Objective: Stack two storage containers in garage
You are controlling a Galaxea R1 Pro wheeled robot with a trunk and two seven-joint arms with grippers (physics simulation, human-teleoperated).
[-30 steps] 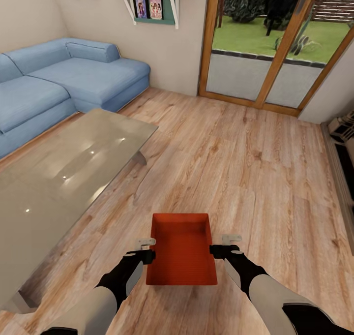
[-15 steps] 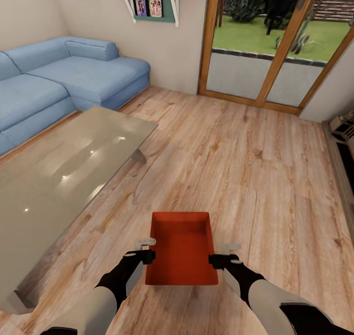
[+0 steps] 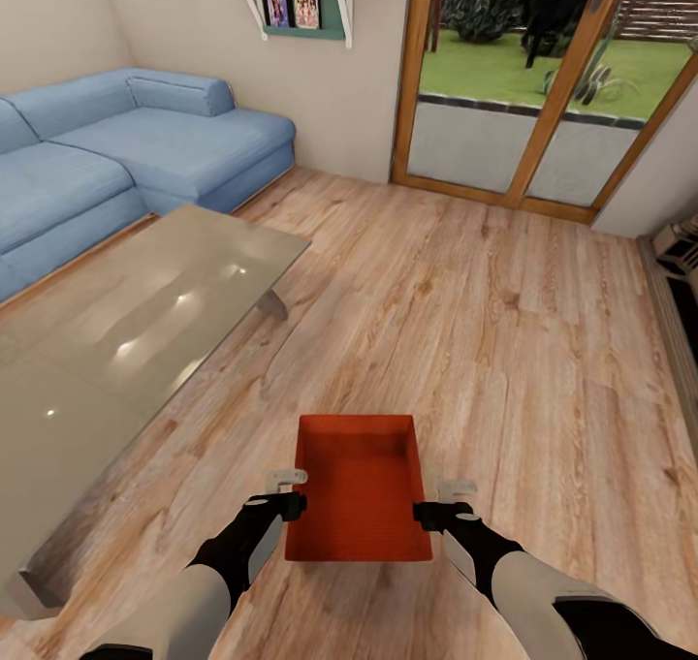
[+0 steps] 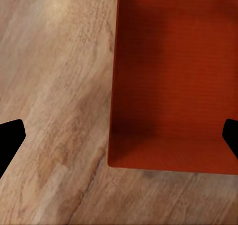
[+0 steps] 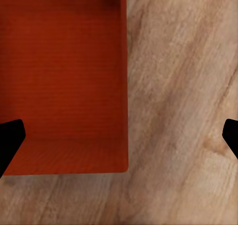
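Note:
One orange-red storage container (image 3: 359,490) sits low in front of me over the light wood-plank floor (image 3: 504,350) of the living room, its open top facing up. My left gripper (image 3: 289,492) is at its left wall and my right gripper (image 3: 443,502) at its right wall. In the left wrist view the container (image 4: 173,76) has its side wall between the widely spread fingers (image 4: 10,140) of the left gripper (image 4: 119,136), which is open. The right wrist view shows the same: the right gripper (image 5: 119,136) is open astride the container (image 5: 64,76) wall. I cannot tell whether the container rests on the floor.
A large glass coffee table (image 3: 126,330) stands to the left, close to my left arm. Behind it is a blue corner sofa (image 3: 116,156). Wood-framed glass doors (image 3: 523,146) are ahead. A wall shelf (image 3: 296,11) holds pictures. A dark unit (image 3: 679,253) lines the right wall.
The whole view has shifted slightly, so the camera moved. My right gripper has dropped back a little along the container's right wall. The left gripper and container keep their places.

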